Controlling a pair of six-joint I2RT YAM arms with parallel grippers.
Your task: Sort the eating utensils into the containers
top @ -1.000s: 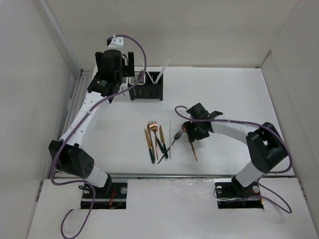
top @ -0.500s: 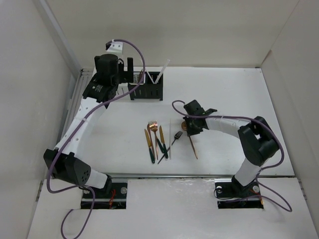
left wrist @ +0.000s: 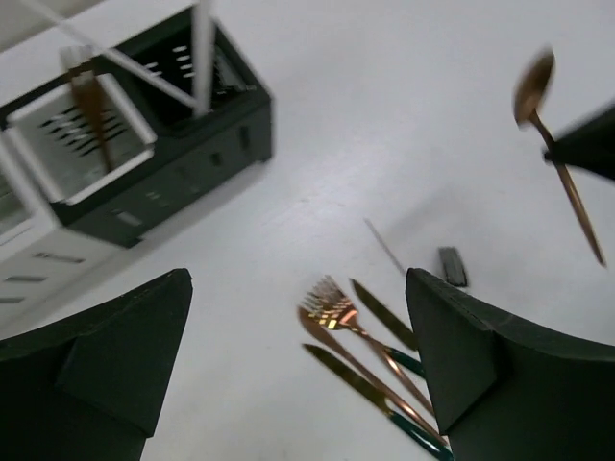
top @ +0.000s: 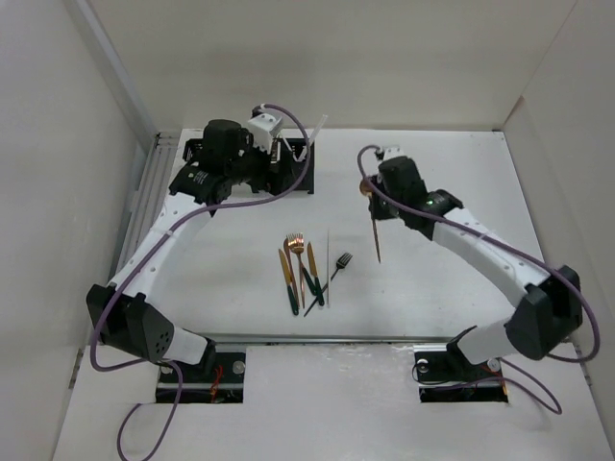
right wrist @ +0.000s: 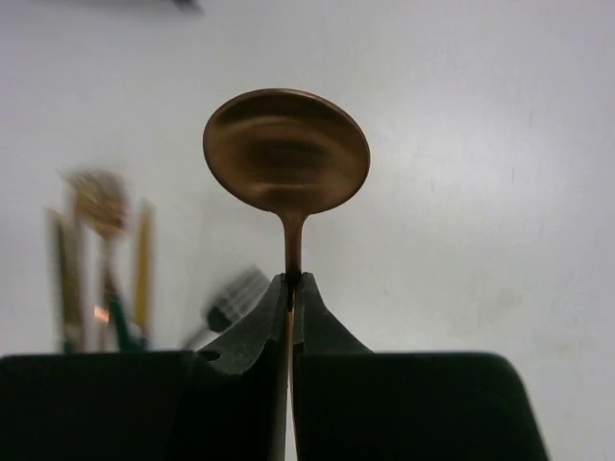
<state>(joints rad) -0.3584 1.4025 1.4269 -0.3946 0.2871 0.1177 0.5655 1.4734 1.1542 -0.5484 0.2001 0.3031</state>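
While the right gripper [right wrist: 293, 293] is pinching a copper spoon [right wrist: 286, 151] by the neck just below its bowl, both fingers pressed tight on the thin stem, the spoon is hanging over the white table [top: 452, 173] to the right of the containers [left wrist: 192, 163]. Seen from overhead, its handle is pointing back toward the near edge.

Across from it, the left gripper [left wrist: 298, 279] is hovering at the containers on the far side of the table, its fingers [left wrist: 115, 365] spread wide with nothing between them. From the left wrist, the slotted caddies, white and black, are showing as a joined row. Two white sticks [left wrist: 202, 48] are leaning out of a black one, and a copper fork [left wrist: 91, 110] is standing in a white one beside it.

The remaining utensils [top: 303, 274] are lying loose in a small cluster near the middle of the table, well apart from the containers. Among them are a copper fork [left wrist: 332, 307], copper blades with dark green handles, a small dark fork [top: 341, 261] and a thin white stick [top: 328, 269], most of them lying roughly parallel.
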